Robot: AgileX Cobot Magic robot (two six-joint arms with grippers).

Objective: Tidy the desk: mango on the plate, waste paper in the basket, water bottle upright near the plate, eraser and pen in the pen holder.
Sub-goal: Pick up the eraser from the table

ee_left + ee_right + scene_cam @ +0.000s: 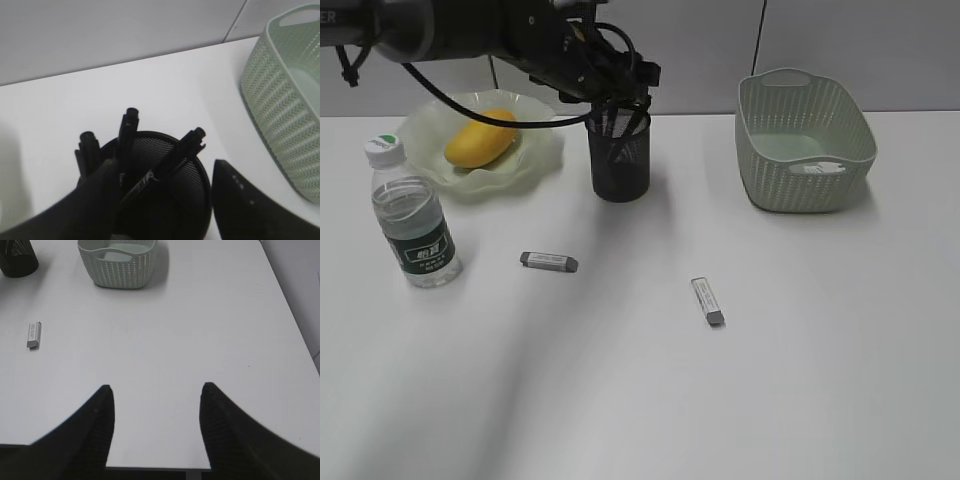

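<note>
Black wire-mesh pen holder (619, 152) sits mid-worktop (770, 350) with pens (165, 162) poking out — left tool (165, 200) spread wide over it, right tool (155, 405) released too. Smooth yellow mango (480, 138) on the ruffled glass plate (535, 160).

The left gripper (162, 200) hangs right over the pen holder (619, 155), its fingers straddling the rim, and three pens (170, 160) crowd the opening; the plate (535, 150) stands near on the left, the basket (805, 140) well apart on the right; bare desk (800, 380) spreads wide across the front, broken only by two erasers (548, 261) (707, 300) and the water bottle (412, 215) at the left edge; the right gripper (156, 405) has open desk ahead.
</note>
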